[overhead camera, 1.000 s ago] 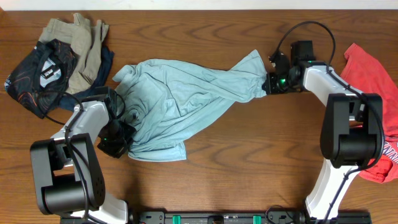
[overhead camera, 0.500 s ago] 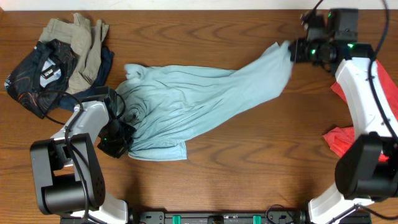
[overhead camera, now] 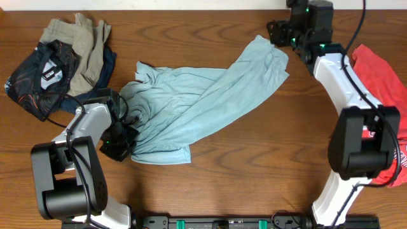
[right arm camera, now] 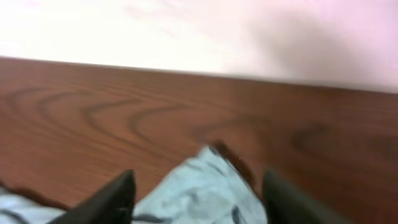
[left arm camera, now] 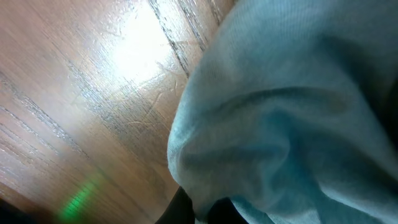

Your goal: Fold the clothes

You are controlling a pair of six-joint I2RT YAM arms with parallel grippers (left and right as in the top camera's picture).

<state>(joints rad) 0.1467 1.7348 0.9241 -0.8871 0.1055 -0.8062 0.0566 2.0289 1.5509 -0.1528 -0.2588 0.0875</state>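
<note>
table, layout only: stretched t-shirt lies across the middle, running from near-left to far-right. my left gripper sits on its near-left end, toward the left edge. my right gripper is at the far edge, just behind the shirt's far-right corner. second t-shirt lies along the right edge, my right arm over part of it. heap of garments in the far-left corner, left of the stretched t-shirt, near it, not touching.
</note>
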